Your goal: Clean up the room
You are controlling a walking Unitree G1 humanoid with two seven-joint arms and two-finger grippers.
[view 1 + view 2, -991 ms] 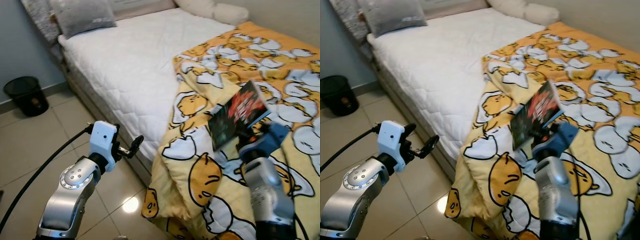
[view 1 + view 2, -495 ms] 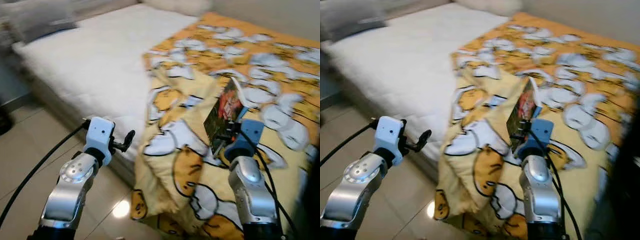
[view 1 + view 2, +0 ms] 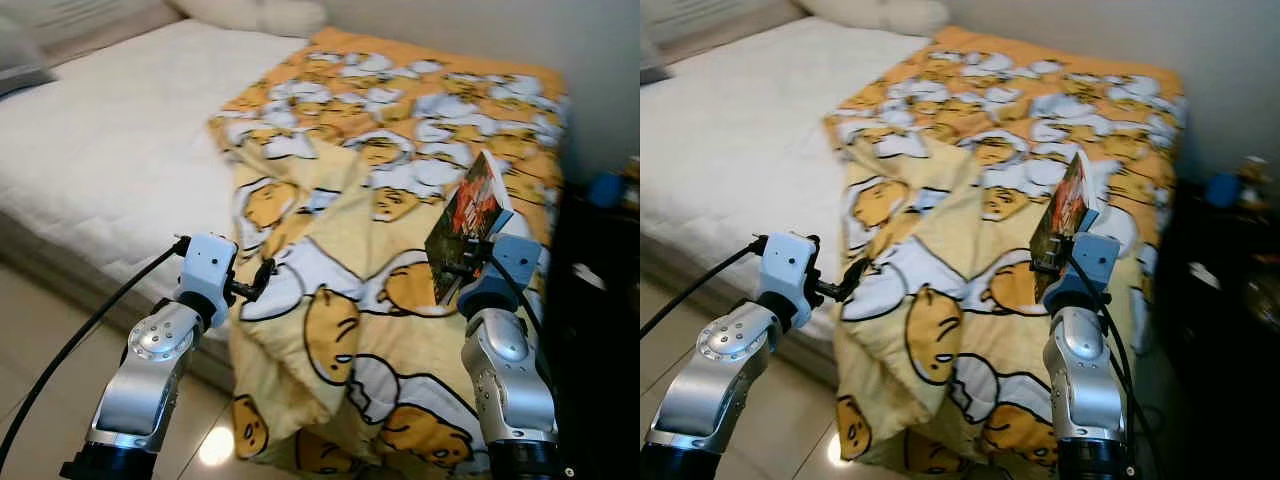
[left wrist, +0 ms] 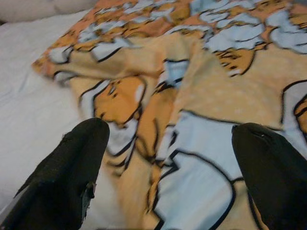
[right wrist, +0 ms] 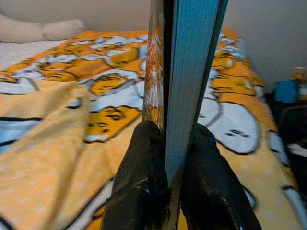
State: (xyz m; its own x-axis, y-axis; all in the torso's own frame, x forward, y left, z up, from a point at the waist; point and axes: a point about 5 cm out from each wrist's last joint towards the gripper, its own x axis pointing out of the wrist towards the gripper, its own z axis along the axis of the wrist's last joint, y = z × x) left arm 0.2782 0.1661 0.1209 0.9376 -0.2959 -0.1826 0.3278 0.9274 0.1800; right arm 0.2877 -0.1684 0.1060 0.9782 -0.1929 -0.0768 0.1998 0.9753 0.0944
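My right gripper (image 3: 455, 268) is shut on a book (image 3: 463, 220) with a dark red and black cover, held upright above the yellow egg-pattern blanket (image 3: 400, 180). In the right wrist view the two black fingers (image 5: 144, 177) pinch the book (image 5: 184, 72) by its lower edge, its blue page side facing the camera. My left gripper (image 3: 262, 277) is open and empty, held at the crumpled near edge of the blanket; the left wrist view shows its fingers (image 4: 72, 177) wide apart above the blanket (image 4: 201, 110).
The bed's white mattress (image 3: 100, 150) lies to the left, with white pillows (image 3: 255, 15) at its head. A dark piece of furniture (image 3: 600, 300) stands at the right with small items on it, beside a pale wall. Tiled floor (image 3: 40, 370) runs along the bed's near side.
The camera has swung right: the bin and most of the grey pillow have left the picture and the dark furniture has come in. The book stays in the right gripper, now turned more edge-on.
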